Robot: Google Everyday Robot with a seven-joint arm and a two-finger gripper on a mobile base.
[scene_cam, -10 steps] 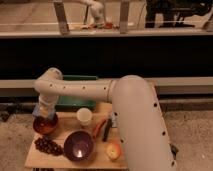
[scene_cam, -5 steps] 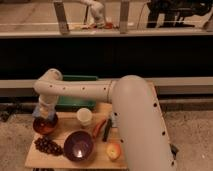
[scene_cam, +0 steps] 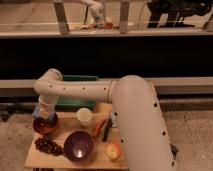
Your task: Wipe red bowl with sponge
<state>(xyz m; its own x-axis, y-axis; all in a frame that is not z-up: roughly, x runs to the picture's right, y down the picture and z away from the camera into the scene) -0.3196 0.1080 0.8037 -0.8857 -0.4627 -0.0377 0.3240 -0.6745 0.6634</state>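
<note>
The red bowl [scene_cam: 46, 126] sits at the back left corner of the small wooden table [scene_cam: 95, 159]. My gripper [scene_cam: 44, 114] points down from the white arm right over the bowl, its tip inside the rim. It is shut on the bluish-grey sponge [scene_cam: 41, 111], which presses into the bowl. The gripper and sponge hide much of the bowl's inside.
A white cup [scene_cam: 84, 116] stands right of the red bowl. A purple bowl [scene_cam: 78, 145], dark grapes [scene_cam: 48, 146] and an apple [scene_cam: 114, 151] lie along the front. A red chili [scene_cam: 99, 127] and a dark utensil [scene_cam: 107, 131] lie mid-table. A green tray [scene_cam: 75, 95] lies behind.
</note>
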